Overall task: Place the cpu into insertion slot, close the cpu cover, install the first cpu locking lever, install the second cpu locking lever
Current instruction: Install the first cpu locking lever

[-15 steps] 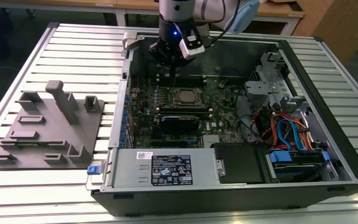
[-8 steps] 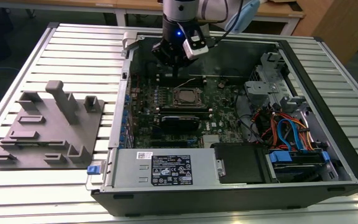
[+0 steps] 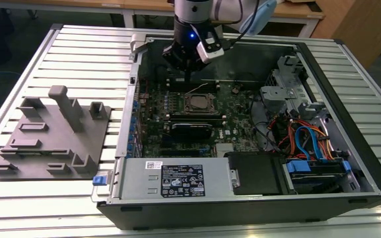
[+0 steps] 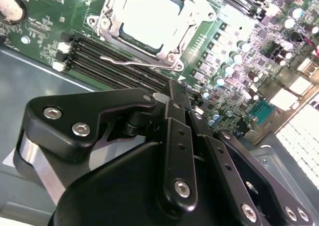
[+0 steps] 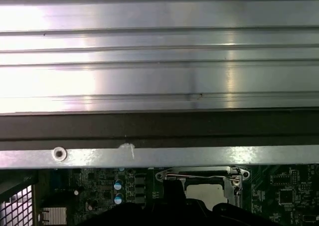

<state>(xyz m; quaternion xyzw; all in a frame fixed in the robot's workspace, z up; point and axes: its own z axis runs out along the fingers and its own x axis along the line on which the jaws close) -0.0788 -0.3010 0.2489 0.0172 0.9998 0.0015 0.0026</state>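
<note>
The robot arm's black gripper (image 3: pixel 189 78) (image 4: pixel 172 89), fingers pressed together on nothing, hangs just beside the small silvery-grey square cpu (image 4: pixel 147 16), seated in the dark insertion slot (image 4: pixel 142 42) beneath the thin silvery metal cpu cover (image 4: pixel 110 14), with a thin wire locking lever (image 4: pixel 134 62) lying between them on the green motherboard (image 4: pixel 45 21).

Cpu (image 4: pixel 144 16) washed out to white in second wrist view, surface detail unreadable, one side cropped by picture edge. Cpu cover (image 4: pixel 175 50) cropped the same way. Board past memory slots (image 4: pixel 99 55) blocked by gripper (image 4: pixel 173 89) body. In first wrist view, insertion slot (image 5: pixel 205 185) cut by picture edge and partly hidden behind dark gripper mass. In exterior view, too small to tell whether cpu cover lies flat.
</note>
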